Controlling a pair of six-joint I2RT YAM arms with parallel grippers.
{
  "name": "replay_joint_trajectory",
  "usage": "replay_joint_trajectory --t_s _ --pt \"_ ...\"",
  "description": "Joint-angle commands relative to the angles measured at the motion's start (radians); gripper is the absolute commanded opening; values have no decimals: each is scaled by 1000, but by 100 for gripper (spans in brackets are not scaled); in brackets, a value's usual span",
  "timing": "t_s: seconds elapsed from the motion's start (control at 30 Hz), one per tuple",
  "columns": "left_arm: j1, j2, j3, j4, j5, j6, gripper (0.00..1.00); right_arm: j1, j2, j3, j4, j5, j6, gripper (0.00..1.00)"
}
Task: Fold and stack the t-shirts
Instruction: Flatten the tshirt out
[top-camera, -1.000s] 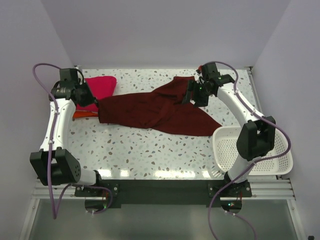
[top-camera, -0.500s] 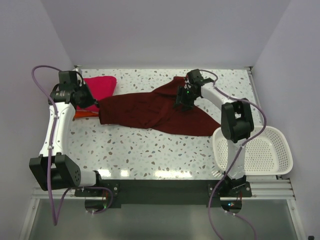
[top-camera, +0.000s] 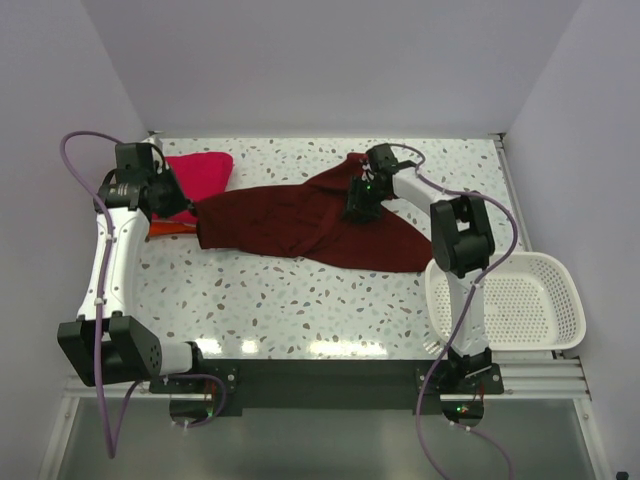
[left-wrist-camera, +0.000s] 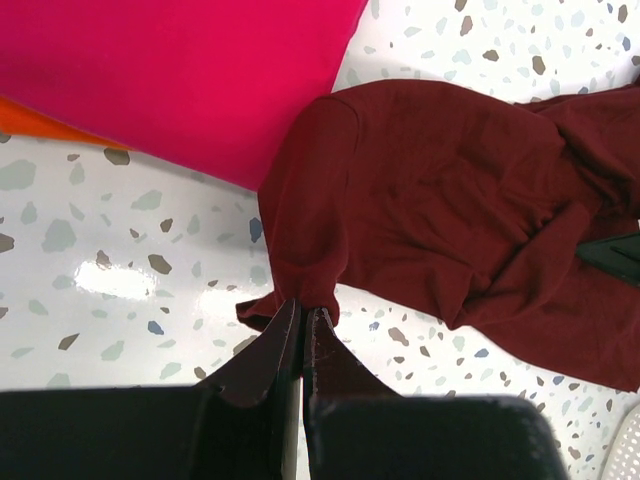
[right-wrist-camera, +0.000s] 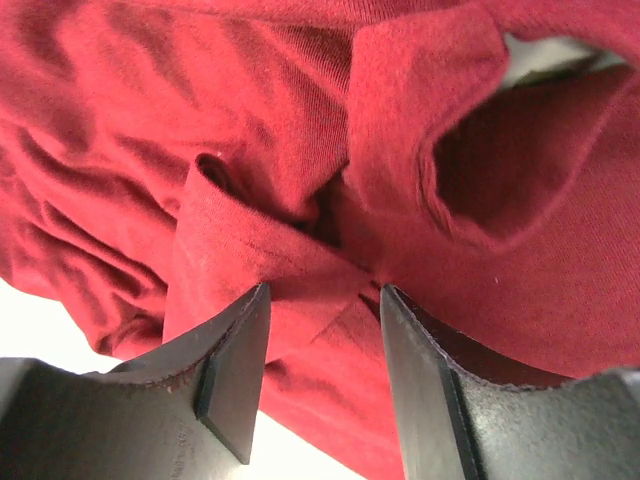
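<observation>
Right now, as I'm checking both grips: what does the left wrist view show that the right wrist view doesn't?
Only the left wrist view: the left claw shut on the edge of the maroon shirt, the pink shirt, and a strip of orange shirt at its edge. Only the right wrist view: the right claw, jaws apart, straddling a raised fold. Both: the maroon shirt, crumpled and not yet folded.
</observation>
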Motion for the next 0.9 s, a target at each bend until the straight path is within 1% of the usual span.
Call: replay_joint_trajectory --t_s 0.0,0.2,0.3,0.53,0.7,0.73,0.8,0.87 --pt "6 -22 -1 3 -8 20 0 10 11 28 51 19 -7 51" --pt "7 -18 -1 3 -13 26 0 18 12 20 54 37 5 38" --pt "6 -18 -1 6 -15 26 0 17 -3 14 52 52 7 30" --pt "7 -15 4 12 -21 28 0 15 -38 40 5 72 1 28" --pt "6 -13 -2 23 -13 26 0 18 -41 63 -38 88 -7 21" --pt "6 -13 -4 24 -13 23 0 17 -46 61 -38 92 -8 15" --pt "7 -12 -5 26 -13 25 0 17 -49 63 -41 102 -14 6" --pt "7 -12 -7 27 -8 23 0 17 -46 67 -46 106 -19 2"
